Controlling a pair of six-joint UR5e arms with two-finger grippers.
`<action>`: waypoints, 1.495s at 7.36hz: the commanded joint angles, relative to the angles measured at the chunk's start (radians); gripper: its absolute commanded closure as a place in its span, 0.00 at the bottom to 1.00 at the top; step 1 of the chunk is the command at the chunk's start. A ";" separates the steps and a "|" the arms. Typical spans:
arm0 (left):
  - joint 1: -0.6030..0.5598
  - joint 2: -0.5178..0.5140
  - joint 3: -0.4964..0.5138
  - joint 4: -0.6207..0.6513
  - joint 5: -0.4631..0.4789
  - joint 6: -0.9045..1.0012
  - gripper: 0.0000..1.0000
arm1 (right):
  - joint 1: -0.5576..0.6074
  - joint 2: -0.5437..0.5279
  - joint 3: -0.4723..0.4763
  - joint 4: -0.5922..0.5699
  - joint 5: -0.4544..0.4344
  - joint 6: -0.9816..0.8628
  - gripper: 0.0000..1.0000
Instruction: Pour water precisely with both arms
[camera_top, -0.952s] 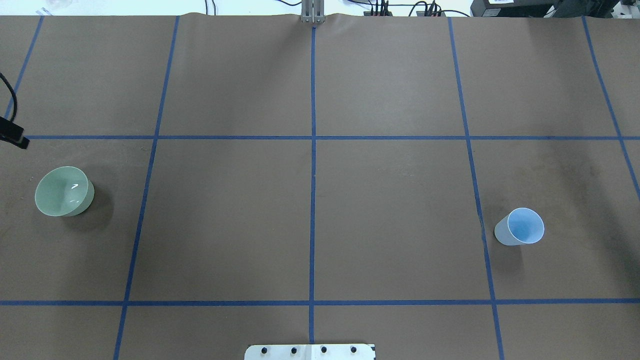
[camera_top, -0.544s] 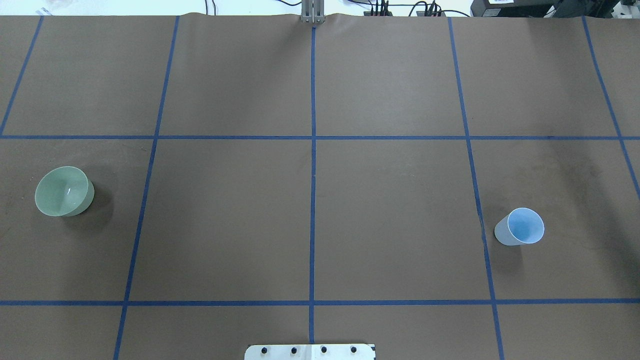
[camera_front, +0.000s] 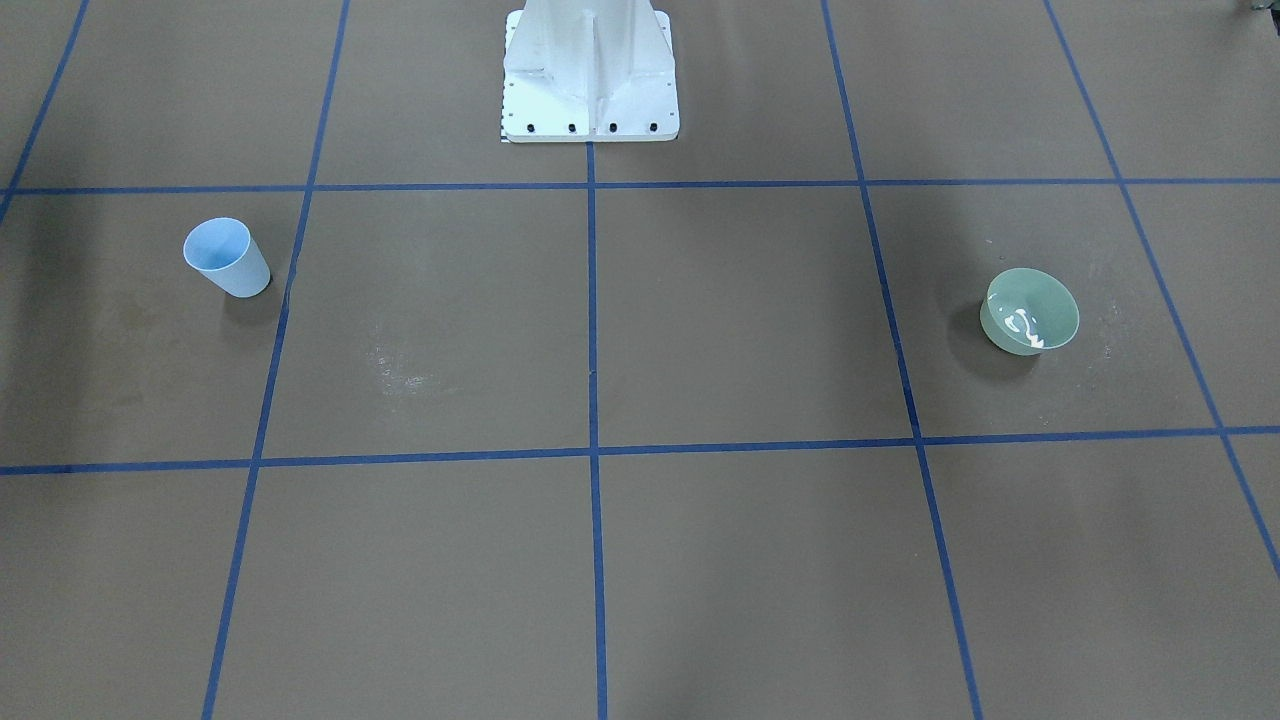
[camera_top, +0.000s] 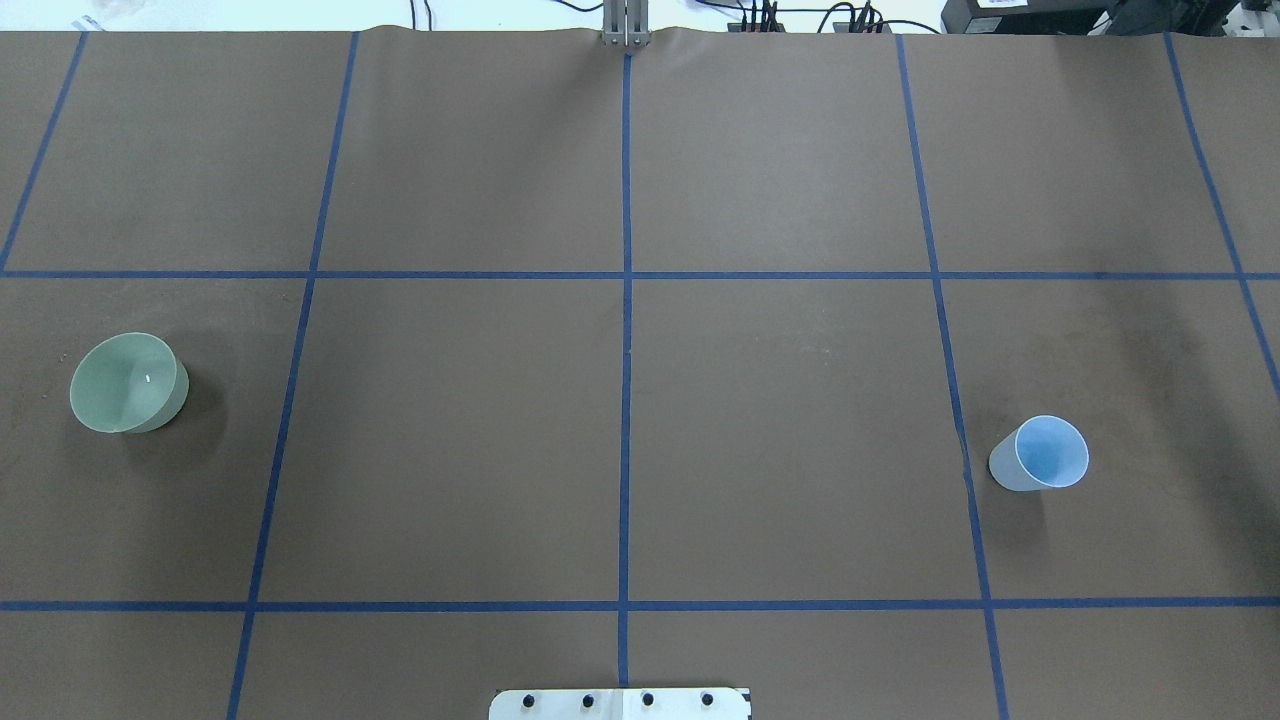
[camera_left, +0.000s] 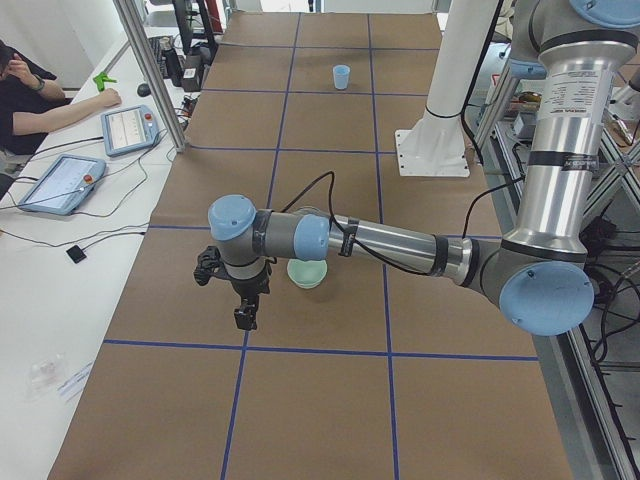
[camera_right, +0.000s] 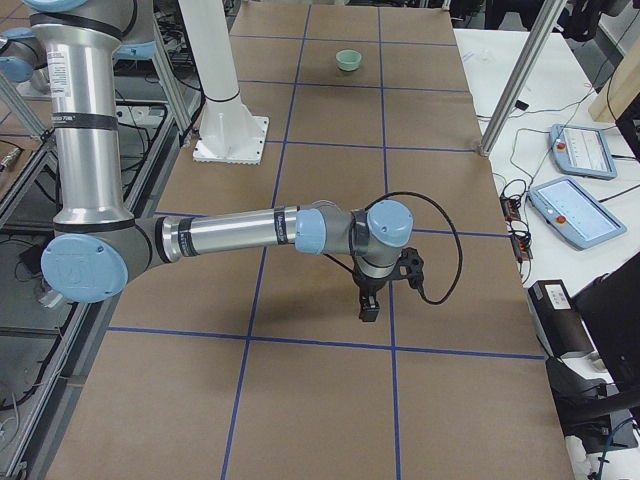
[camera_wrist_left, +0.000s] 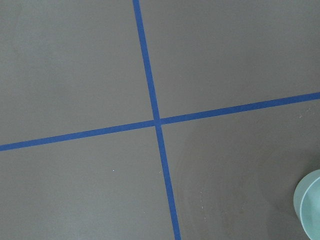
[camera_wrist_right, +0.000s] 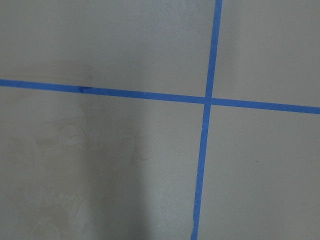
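A pale green bowl (camera_top: 128, 383) stands at the table's left end, with bright glints of water (camera_front: 1020, 322) inside it. At the right end stands a light-blue cup (camera_top: 1040, 455), upright and apart from everything. My left gripper (camera_left: 243, 316) shows only in the exterior left view, hanging over the table a little beside the bowl (camera_left: 307, 272); I cannot tell whether it is open or shut. The right gripper (camera_right: 368, 306) shows only in the exterior right view, above bare table, and its state is likewise unclear. The left wrist view catches just the bowl's rim (camera_wrist_left: 310, 205).
The white pedestal base (camera_front: 590, 90) stands at the robot's side of the table. Blue tape lines grid the brown surface, and a whitish dried stain (camera_front: 400, 375) lies near the middle. A person (camera_left: 35, 95) sits at a side desk with control tablets (camera_left: 125, 128).
A black part of the left arm at the overhead view's left edge has moved out of that view. The glint in the bowl has shrunk to a dot.
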 joint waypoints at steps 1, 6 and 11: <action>-0.003 0.079 0.006 -0.104 0.005 0.004 0.00 | 0.001 -0.005 -0.002 0.049 0.023 0.045 0.00; -0.001 0.113 -0.091 -0.043 -0.072 -0.047 0.00 | 0.001 0.006 -0.133 0.203 0.021 0.059 0.00; -0.001 0.114 -0.080 -0.043 -0.069 -0.047 0.00 | 0.002 0.016 -0.036 0.210 -0.005 0.251 0.00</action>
